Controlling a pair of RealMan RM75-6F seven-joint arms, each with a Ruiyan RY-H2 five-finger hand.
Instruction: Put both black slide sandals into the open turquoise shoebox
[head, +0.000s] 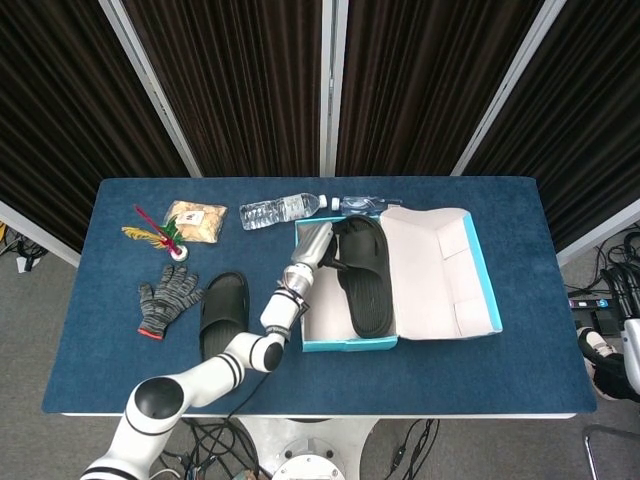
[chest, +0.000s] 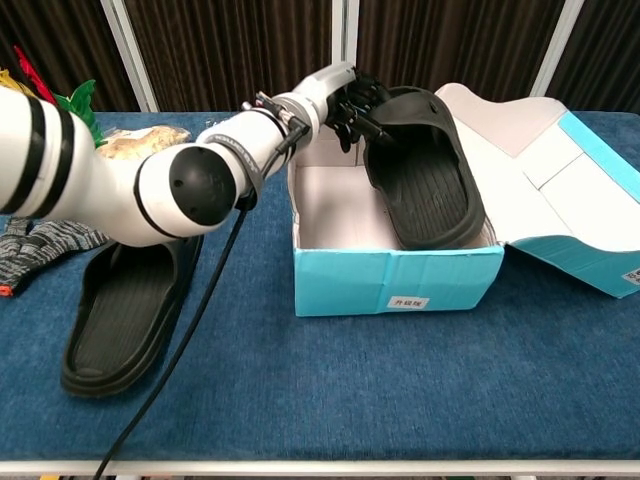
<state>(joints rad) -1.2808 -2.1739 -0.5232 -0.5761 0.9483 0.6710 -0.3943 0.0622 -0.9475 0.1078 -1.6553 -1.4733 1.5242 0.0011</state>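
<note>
My left hand (head: 324, 245) (chest: 350, 105) grips the strap end of one black slide sandal (head: 363, 275) (chest: 428, 175). That sandal lies tilted along the right side of the open turquoise shoebox (head: 330, 340) (chest: 400, 282), its heel near the front wall. The second black sandal (head: 222, 315) (chest: 125, 300) lies flat on the blue table, left of the box, partly behind my left arm in the chest view. My right hand shows only at the right edge of the head view.
A grey knit glove (head: 167, 296) lies left of the loose sandal. Along the table's back are a feathered shuttlecock (head: 160, 229), a snack bag (head: 196, 219) and a plastic water bottle (head: 278, 210). The box lid (head: 440, 270) lies open to the right.
</note>
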